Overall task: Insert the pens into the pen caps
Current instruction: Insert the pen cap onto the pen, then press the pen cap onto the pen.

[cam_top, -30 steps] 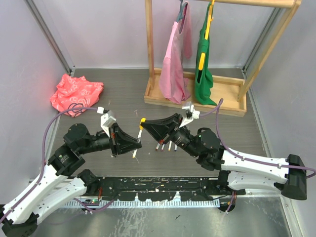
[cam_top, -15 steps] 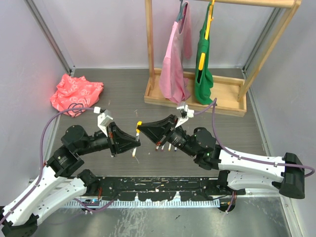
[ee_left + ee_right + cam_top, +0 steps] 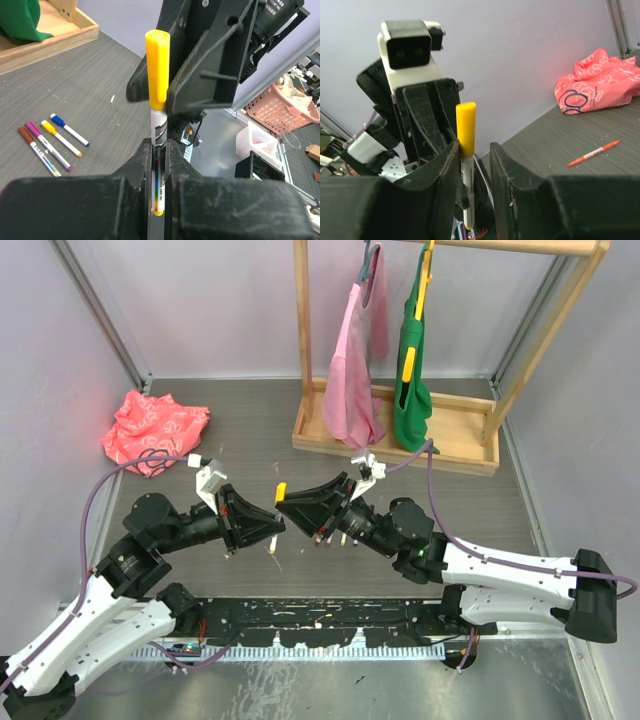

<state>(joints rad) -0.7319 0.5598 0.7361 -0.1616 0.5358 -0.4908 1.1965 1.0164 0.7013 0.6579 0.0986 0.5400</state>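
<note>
**Marker pen, yellow, held off the table between two grippers**

Item: thin white-barrelled marker pen with printed bands on the barrel and a yellow tail end. A yellow plastic pen cap, a short tube with a clip ridge, sits over its upper end. How far the cap is pushed home cannot be told.

Location: in the air above the middle of the dark grey wood-grain table, slightly tilted in the top view.

Left gripper: jaws narrow, clamped on the lower barrel.

Right gripper: jaws parted on either side of the cap. The cap lies against one finger, and a gap shows at the other.

Other stock:
- four capped marker pens, brown-red, purple, yellow and blue, lying side by side on the table and partly under the right arm in the top view
- one orange marker pen, lying alone on the table

Surroundings:
- crumpled pink-red printed cloth, near the left wall and well apart from the grippers
- wooden rack at the far side, with a hanging pink garment and green garment
- bare tabletop between the grippers and the rack base
- walls on the left, right and far sides, and the arms' bases along the near edge
</note>
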